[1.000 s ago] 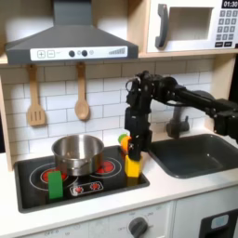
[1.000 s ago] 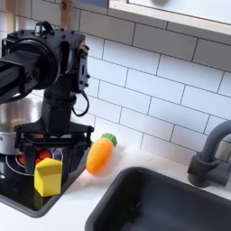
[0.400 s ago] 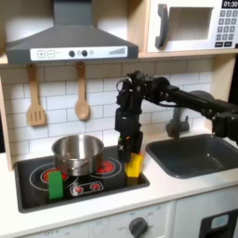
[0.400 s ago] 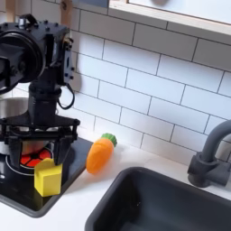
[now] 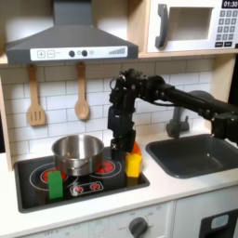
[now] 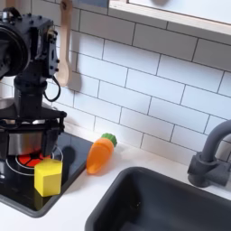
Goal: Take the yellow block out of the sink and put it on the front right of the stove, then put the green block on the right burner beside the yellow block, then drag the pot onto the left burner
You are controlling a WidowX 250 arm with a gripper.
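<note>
The yellow block point(image 5: 134, 165) point(image 6: 48, 178) stands upright on the front right corner of the black stove point(image 5: 28, 195). My gripper point(image 5: 116, 146) point(image 6: 34, 146) hangs open just above the right burner point(image 5: 108, 168), up and to the first exterior view's left of the block, holding nothing. The green block point(image 5: 56, 184) stands at the stove's front left, by the left burner point(image 5: 41, 174). At the back of the stove, between the burners, sits the steel pot point(image 5: 78, 153). The dark sink point(image 5: 195, 154) point(image 6: 158, 203) lies to the first exterior view's right.
An orange carrot-like toy point(image 6: 101, 154) with a green tip lies on the counter between stove and sink. A grey faucet point(image 6: 209, 155) stands behind the sink. Two wooden utensils point(image 5: 82, 93) hang on the tiled wall, under a hood and a microwave.
The open gripper has moved off the yellow block to the first exterior view's left, over the right burner. The yellow block stays on the stove's front right.
</note>
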